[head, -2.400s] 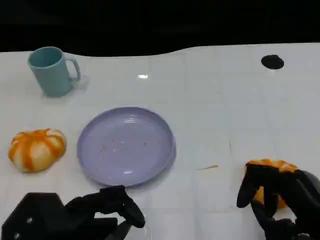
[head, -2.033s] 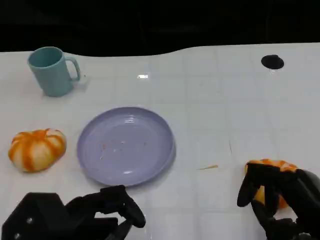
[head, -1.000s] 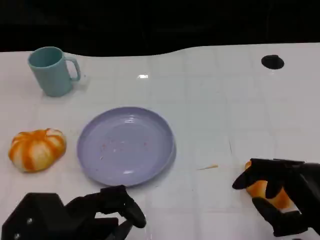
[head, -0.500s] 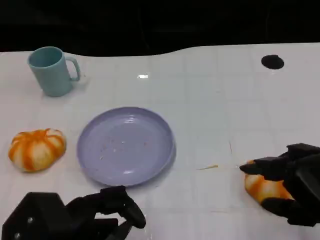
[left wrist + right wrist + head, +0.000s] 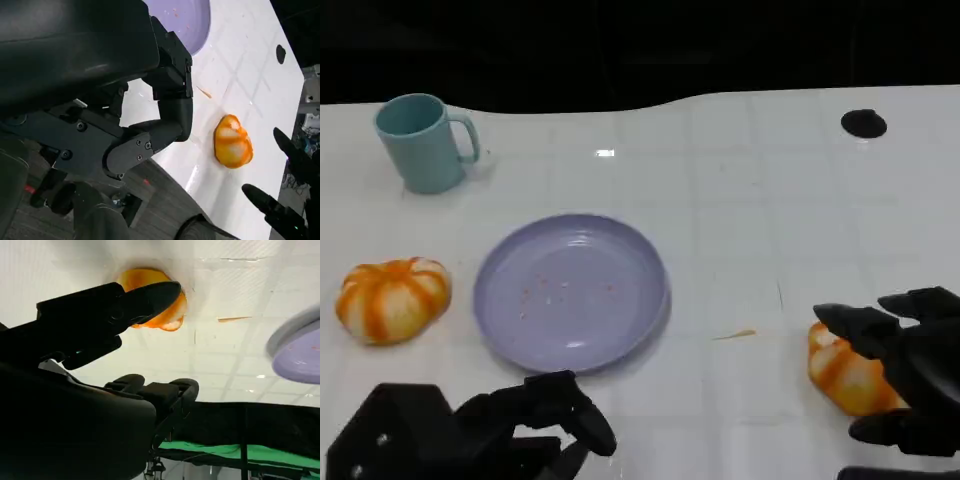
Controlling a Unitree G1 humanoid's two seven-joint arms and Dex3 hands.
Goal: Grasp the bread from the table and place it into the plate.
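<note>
The right robot hand covers the 3 o'clock side of the bread and is itself cut off at the head view's right edge. The left robot hand is cropped at 6 o'clock. In the right wrist view, the plate is cut by the edge.

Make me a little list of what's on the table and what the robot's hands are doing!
plate: purple plate, nothing on it but crumbs
bread: one left of plate, one right of plate
mug: teal mug, far left
right hand: right hand open around right bread, not gripping
left hand: left hand near plate, fingers curled, holding nothing
</note>
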